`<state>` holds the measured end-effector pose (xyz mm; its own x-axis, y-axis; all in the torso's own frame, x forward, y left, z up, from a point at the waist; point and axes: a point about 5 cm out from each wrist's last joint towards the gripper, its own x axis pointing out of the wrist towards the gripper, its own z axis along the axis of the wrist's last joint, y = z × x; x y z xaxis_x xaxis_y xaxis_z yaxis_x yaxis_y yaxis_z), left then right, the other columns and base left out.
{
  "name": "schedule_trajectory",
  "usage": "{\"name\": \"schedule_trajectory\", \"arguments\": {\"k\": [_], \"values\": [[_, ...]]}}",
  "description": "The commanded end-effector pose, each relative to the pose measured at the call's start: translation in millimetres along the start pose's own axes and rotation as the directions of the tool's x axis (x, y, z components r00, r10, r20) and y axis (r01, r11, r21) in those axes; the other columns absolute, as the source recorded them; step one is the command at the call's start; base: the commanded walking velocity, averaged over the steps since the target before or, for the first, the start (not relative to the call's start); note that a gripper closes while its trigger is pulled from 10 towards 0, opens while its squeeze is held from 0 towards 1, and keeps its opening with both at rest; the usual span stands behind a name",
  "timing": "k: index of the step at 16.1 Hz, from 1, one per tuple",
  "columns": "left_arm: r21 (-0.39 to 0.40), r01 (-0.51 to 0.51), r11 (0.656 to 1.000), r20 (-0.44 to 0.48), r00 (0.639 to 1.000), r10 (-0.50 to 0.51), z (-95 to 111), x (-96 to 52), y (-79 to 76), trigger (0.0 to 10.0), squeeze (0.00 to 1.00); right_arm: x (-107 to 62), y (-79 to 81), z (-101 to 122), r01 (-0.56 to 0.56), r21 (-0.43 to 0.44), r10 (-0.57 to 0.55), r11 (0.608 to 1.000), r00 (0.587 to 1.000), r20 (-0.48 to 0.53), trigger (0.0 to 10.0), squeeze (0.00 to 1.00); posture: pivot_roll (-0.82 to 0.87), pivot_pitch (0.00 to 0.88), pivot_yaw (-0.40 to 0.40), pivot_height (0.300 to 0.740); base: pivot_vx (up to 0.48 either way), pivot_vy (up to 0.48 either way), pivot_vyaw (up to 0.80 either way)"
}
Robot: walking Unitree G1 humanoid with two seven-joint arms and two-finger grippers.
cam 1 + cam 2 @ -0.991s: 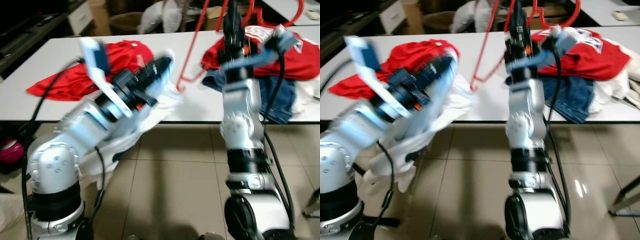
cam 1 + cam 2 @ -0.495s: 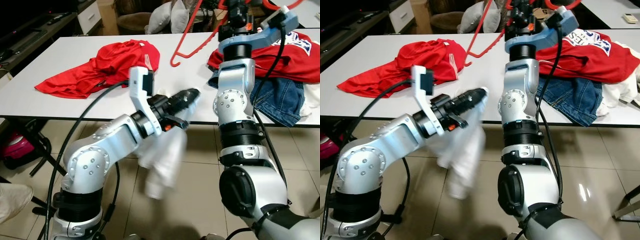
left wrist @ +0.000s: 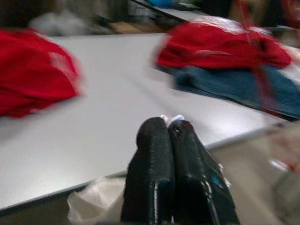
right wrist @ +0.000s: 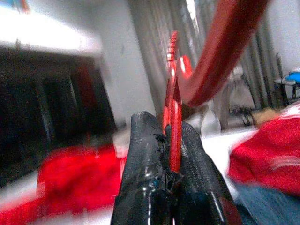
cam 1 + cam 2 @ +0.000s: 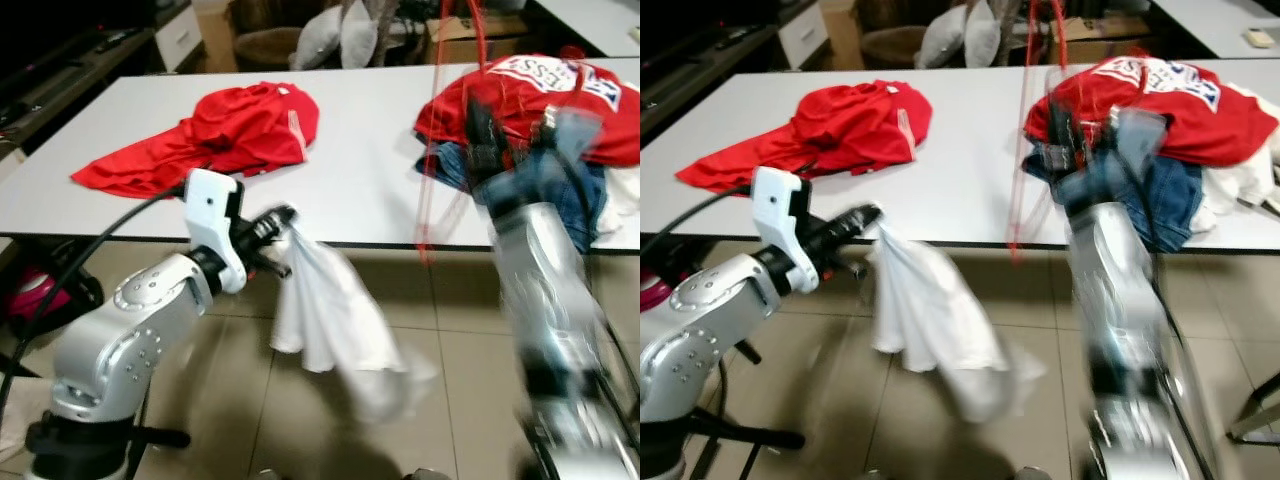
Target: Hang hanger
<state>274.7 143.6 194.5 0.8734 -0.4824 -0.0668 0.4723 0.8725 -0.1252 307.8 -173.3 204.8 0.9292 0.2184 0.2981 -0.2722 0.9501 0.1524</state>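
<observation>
A red hanger (image 4: 174, 112) is pinched between the fingers of my right gripper (image 4: 168, 140); in the eye views it is a blurred red line (image 5: 432, 190) by the table's front edge. My right arm (image 5: 540, 270) is blurred by motion in front of the clothes pile. My left gripper (image 5: 282, 222) is shut on a white garment (image 5: 330, 320) that hangs down below the table edge toward the floor. Its black fingers (image 3: 154, 173) are pressed together with a bit of white cloth (image 3: 174, 119) at the tips.
The white table (image 5: 370, 170) carries a red shirt (image 5: 220, 135) on the left and a pile of red clothes and jeans (image 5: 560, 100) on the right. Tiled floor (image 5: 450, 420) lies in front. Cushions (image 5: 335, 30) and boxes stand behind the table.
The right arm has swung down from upright, bringing the red hanger lower toward the table edge. The left gripper has pulled back left with the white garment, which now hangs free.
</observation>
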Motion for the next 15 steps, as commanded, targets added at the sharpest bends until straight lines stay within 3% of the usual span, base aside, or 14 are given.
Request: {"name": "schedule_trajectory", "arguments": {"k": [1, 2, 4, 6, 10, 12, 15], "values": [[0.014, -0.101, 0.995, 0.029, 0.994, 0.101, -4, -2.4, 8.7, 10.0, 0.00, -14.3, 17.3, -2, -0.072, -0.047, 0.070, 0.996, 0.996, -0.059, 10.0, 0.00, -0.19, 0.000, 0.125, 0.740, 0.000, 0.000, 0.00], [0.005, -0.128, 0.992, 0.030, 0.991, 0.128, -9, -3.4, 10.2, 10.0, 0.00, -25.2, 20.0, -8, -0.081, -0.060, 0.075, 0.995, 0.992, -0.100, 10.0, 0.00, -0.19, 0.000, 0.118, 0.740, 0.000, 0.000, 0.00], [0.057, -0.271, 0.961, 0.017, 0.962, 0.271, -35, -15.1, 16.3, 10.0, 0.00, -73.1, 17.1, -39, 0.049, -0.069, -0.068, 0.996, 0.949, -0.309, 10.0, 0.00, -0.18, 0.000, 0.094, 0.740, 0.000, 0.000, 0.00], [0.055, -0.313, 0.948, 0.015, 0.950, 0.312, -42, -25.8, 16.7, 10.0, 0.00, -89.5, 11.6, -46, 0.108, -0.062, -0.123, 0.992, 0.917, -0.379, 10.0, 0.00, -0.16, 0.000, 0.072, 0.740, 0.000, 0.000, 0.00], [0.092, -0.313, 0.945, 0.027, 0.950, 0.312, -42, -27.2, 17.8, 10.0, 0.00, -82.6, 15.0, -42, 0.123, -0.029, -0.125, 0.992, 0.917, -0.379, 10.0, 0.00, -0.16, 0.003, 0.080, 0.740, 0.000, 0.060, 0.00], [0.103, -0.296, 0.950, 0.040, 0.955, 0.293, -39, -23.7, 16.3, 10.0, 0.00, -81.2, 17.8, -40, 0.122, -0.066, -0.137, 0.990, 0.923, -0.360, 10.0, 0.00, -0.17, 0.000, 0.093, 0.740, 0.000, 0.000, 0.00], [0.107, -0.271, 0.956, 0.049, 0.962, 0.267, -35, -17.9, 14.8, 10.0, 0.00, -85.2, 14.0, -40, 0.194, -0.037, -0.194, 0.980, 0.910, -0.366, 10.0, 0.00, -0.18, 0.000, 0.107, 0.740, 0.000, 0.000, 0.00]]}}
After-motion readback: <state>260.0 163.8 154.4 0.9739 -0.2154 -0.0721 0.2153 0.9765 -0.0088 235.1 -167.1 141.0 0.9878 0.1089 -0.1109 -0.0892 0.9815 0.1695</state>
